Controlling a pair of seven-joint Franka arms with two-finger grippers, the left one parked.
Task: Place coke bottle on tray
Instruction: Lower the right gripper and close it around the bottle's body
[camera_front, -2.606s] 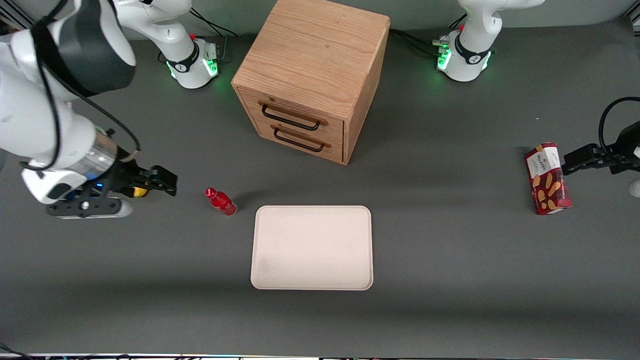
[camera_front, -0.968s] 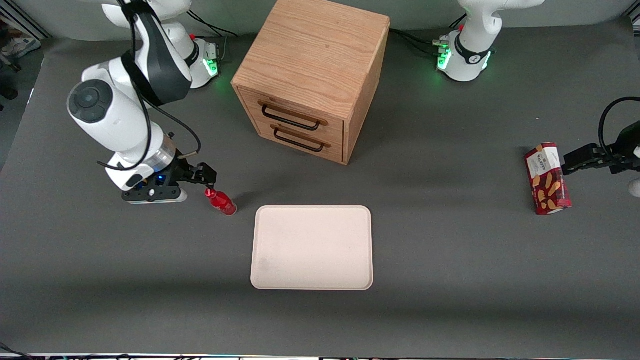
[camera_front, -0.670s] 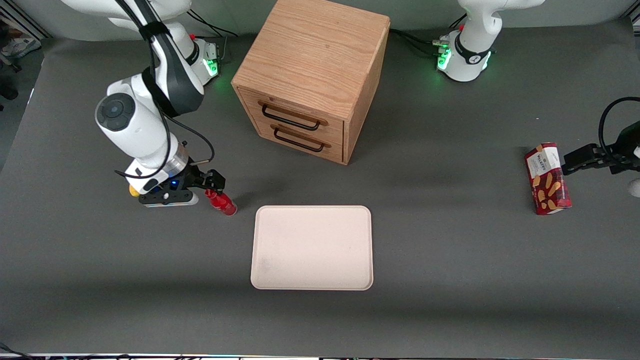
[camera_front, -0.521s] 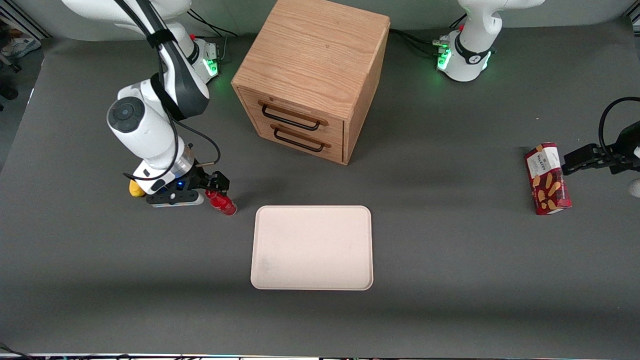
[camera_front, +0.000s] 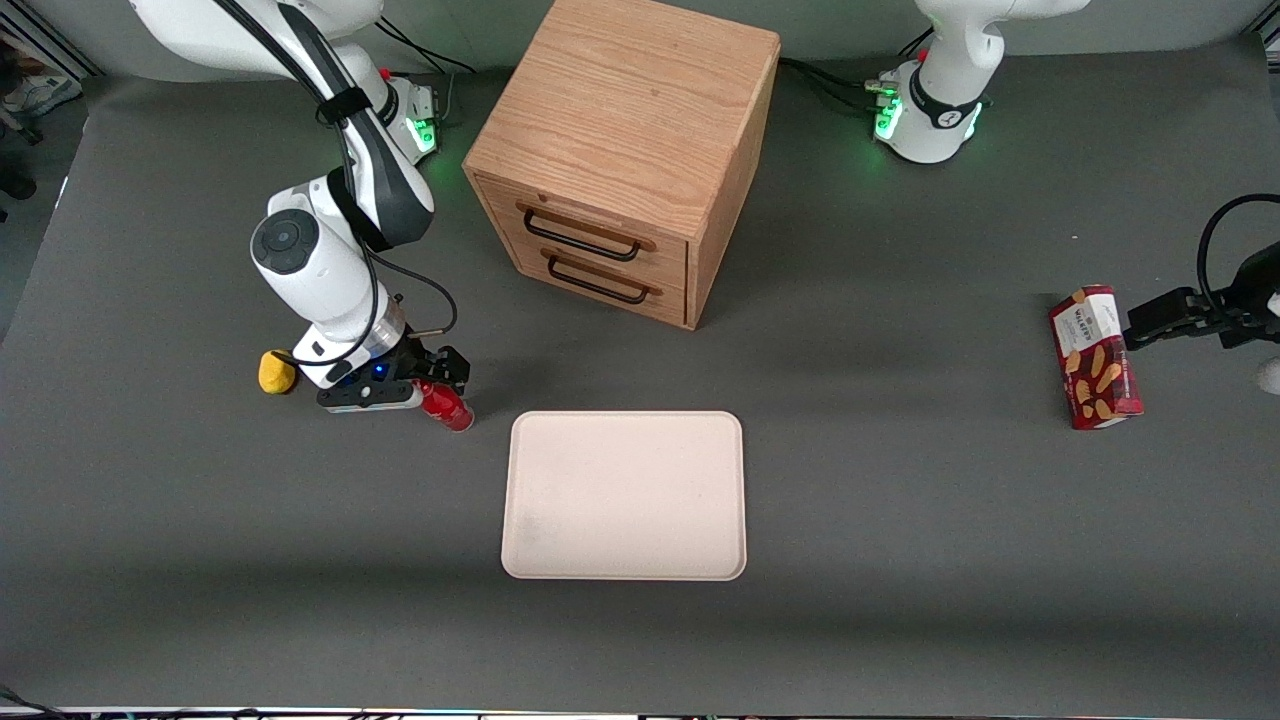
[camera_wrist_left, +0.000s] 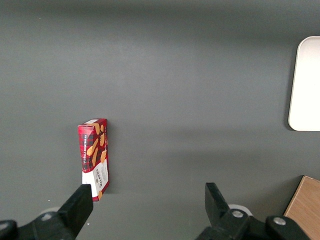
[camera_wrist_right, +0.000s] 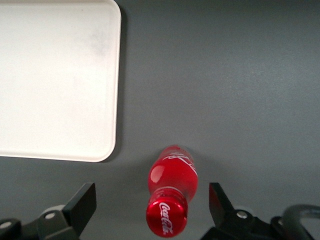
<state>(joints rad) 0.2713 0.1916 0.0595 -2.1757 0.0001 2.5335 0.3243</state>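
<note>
A yellow lump (camera_front: 276, 372) lies on the grey worktop (camera_front: 900, 520) toward the working arm's end. Next, the claw (camera_front: 432, 384) hangs over the upright coke bottle (camera_front: 445, 405), fingers (camera_wrist_right: 82, 204) spread wide, not touching. The tray (camera_front: 625, 495) lies just beside, bare worktop all around its rim.

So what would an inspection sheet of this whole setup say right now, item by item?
Surface: dark grey table, flat and matte.
Job's things: coke bottle standing on the table, not yet on the tray; the tray holds nothing.
Clutter: yellow lump toward the working arm's end; red snack box toward the parked arm's end; wooden drawer cabinet, both drawers shut.
Grippers: gripper open, over the bottle's cap, fingers either side, not touching.
Cables: black cable looping along the working arm's wrist.
Surroundings: a shoe on the floor beyond the table's far-left corner.
</note>
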